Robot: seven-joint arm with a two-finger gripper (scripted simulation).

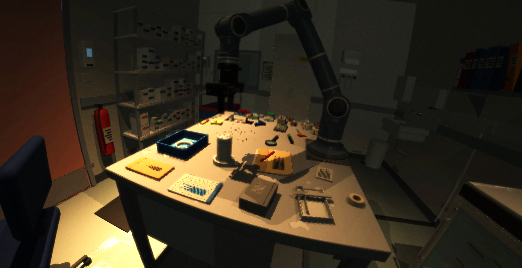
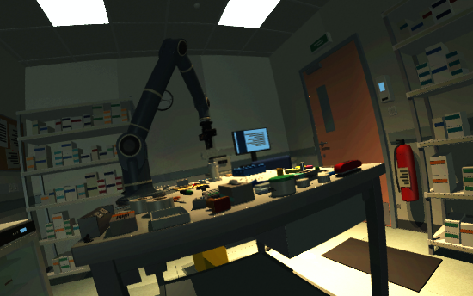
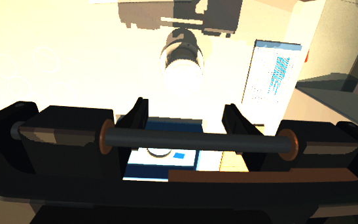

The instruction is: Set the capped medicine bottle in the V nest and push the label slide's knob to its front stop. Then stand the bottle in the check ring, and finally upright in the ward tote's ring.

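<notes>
My gripper [image 1: 224, 105] [image 2: 207, 146] [image 3: 184, 114] hangs high above the table, up and back from the capped medicine bottle [image 1: 224, 148] [image 2: 214, 168] [image 3: 182, 62]. The bottle stands upright on a round base in the middle of the table. The blue ward tote [image 1: 182, 144] [image 3: 163, 154] with its white ring sits to the bottle's left. The yellow block with the slide and red knob [image 1: 272, 160] sits to its right. The gripper is open and holds nothing.
A dark box [image 1: 258, 194] lies near the front edge, with a white card with blue lines [image 1: 195, 188] [image 3: 269, 77] and a yellow pad [image 1: 149, 167] to its left. A metal frame [image 1: 313, 205] and tape roll [image 1: 356, 199] lie right. Small clutter fills the far edge.
</notes>
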